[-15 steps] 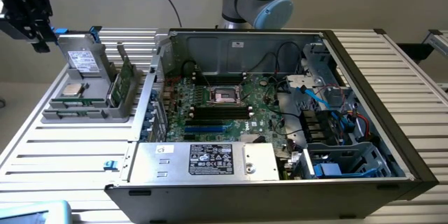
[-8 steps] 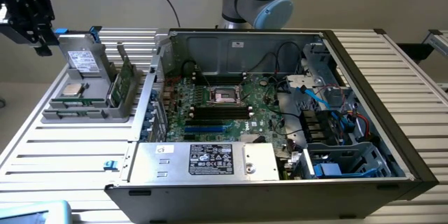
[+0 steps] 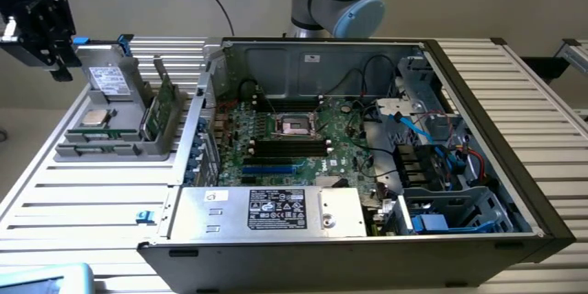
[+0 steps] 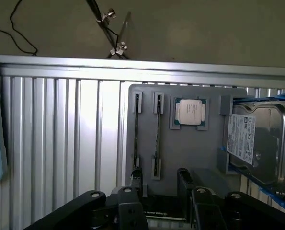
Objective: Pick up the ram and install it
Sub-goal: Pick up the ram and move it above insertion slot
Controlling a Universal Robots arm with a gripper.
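Claw (image 3: 57,67) hangs released and empty over the desk's (image 3: 82,191) far corner at the exterior view's left, while the ram (image 3: 164,109) stands on edge in the grey tray (image 3: 110,151), nearer and rightward, long axis left-to-right, in line with the claw's gap.

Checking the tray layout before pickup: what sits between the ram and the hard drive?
The square silver processor sits between the ram and the hard drive, in the grey tray; the wrist view shows it.

Robotics lab cell. Evidence: slatted aluminium worktop (image 3: 82,191), opened black desktop computer case (image 3: 368,261), grey plastic parts tray (image 3: 101,151).
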